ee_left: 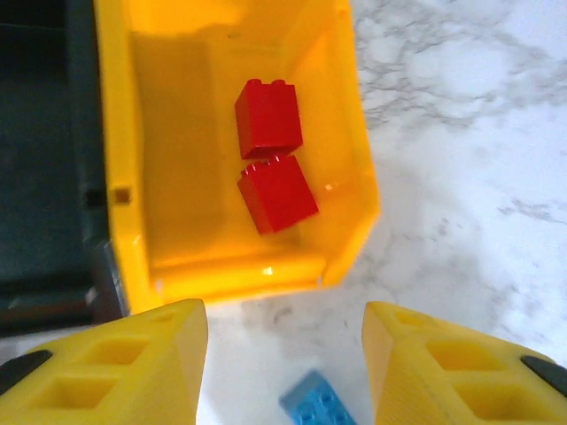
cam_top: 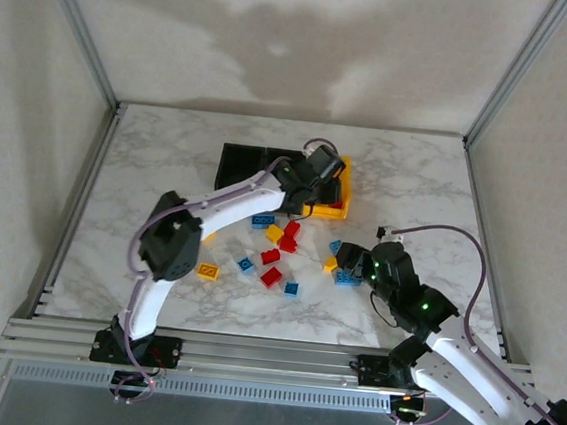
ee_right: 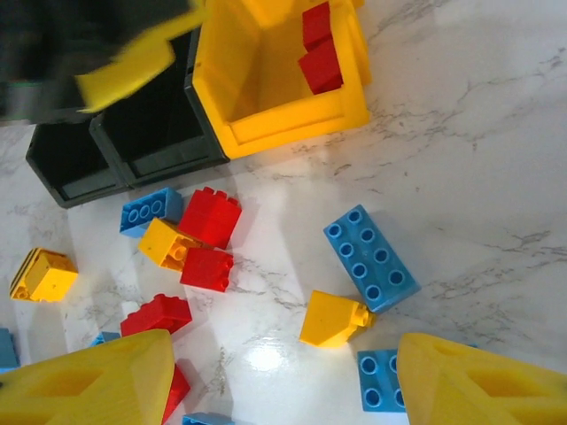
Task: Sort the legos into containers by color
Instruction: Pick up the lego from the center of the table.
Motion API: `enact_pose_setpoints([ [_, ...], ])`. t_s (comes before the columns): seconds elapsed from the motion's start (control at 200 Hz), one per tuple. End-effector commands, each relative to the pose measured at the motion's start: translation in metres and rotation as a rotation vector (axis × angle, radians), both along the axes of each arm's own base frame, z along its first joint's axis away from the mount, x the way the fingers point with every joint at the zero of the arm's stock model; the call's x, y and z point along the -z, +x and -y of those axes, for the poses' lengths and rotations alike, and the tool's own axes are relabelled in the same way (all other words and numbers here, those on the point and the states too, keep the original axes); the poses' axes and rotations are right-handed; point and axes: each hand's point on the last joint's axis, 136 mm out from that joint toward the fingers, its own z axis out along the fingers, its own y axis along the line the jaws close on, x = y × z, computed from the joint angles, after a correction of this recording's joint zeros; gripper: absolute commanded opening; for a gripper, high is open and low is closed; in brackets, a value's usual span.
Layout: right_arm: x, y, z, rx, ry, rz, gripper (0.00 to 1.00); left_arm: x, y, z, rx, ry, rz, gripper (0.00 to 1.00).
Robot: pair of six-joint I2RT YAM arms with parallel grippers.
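three bins (cam_top: 248,159) in a joined row, far middle of table (cam_top: 168,161). right-end bin (ee_left: 115,133) holds two bricks (ee_left: 268,119), touching, one behind the other. loose bricks (cam_top: 270,277) scattered on table just before the row, mostly toward its middle.

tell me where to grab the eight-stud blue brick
Come down from above and pinch the eight-stud blue brick across its narrow width, mid-length, fingers on the two long side walls. It lies flat, studs up, with room along both long sides there.
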Motion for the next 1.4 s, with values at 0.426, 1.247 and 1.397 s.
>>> enact_pose_setpoints([
  [0.426, -0.003, 0.017, -0.043, -0.146, 0.023, -0.005, 0.65, 0.035, -0.099, -0.129, -0.124, 0.057, -0.035, 0.55],
  [1.247, 0.019, 0.016, -0.036, -0.112, -0.014, -0.048, 0.66, 0.094, -0.088, -0.122, -0.086, 0.110, -0.115, 0.73],
  [1.397, 0.020, 0.015, -0.033, -0.105, -0.020, -0.048, 0.66, 0.107, -0.079, -0.117, -0.068, 0.152, -0.119, 0.72],
])
